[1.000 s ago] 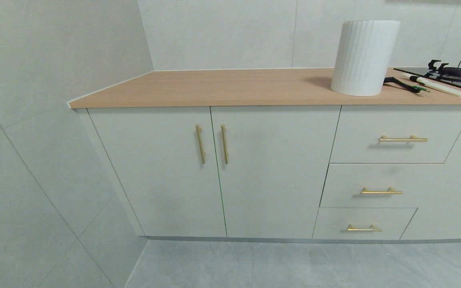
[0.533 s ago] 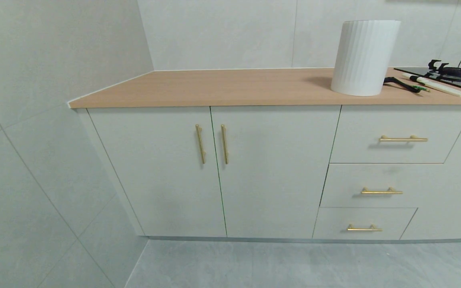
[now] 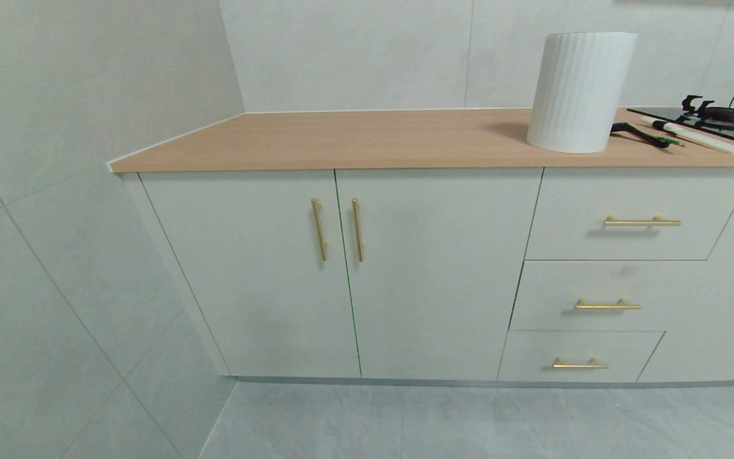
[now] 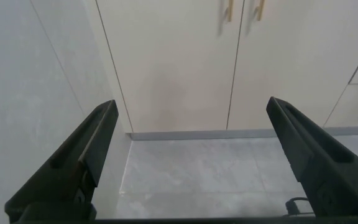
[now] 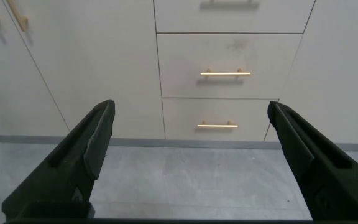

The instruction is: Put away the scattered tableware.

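Light-wood countertop (image 3: pixel 354 137) has black and white utensils (image 3: pixel 692 135) at its right end; your wide-apart left gripper (image 4: pixel 191 104) and right gripper (image 5: pixel 191 106) may snag brass drawer handles (image 5: pixel 225 73) rising.

The surface (image 3: pixel 341 137) carries one white ribbed canister (image 3: pixel 580 92), two long pieces of tableware, a black utensil (image 3: pixel 640 134) and a white utensil (image 3: pixel 692 135), and one hob burner (image 3: pixel 727 115). Ahead of the left gripper (image 4: pixel 190 104) are two cabinet doors (image 3: pixel 246 274), each with one gold handle (image 3: pixel 320 229). Ahead of the right gripper (image 5: pixel 190 104) are three drawers (image 3: pixel 634 191), one handle apiece.
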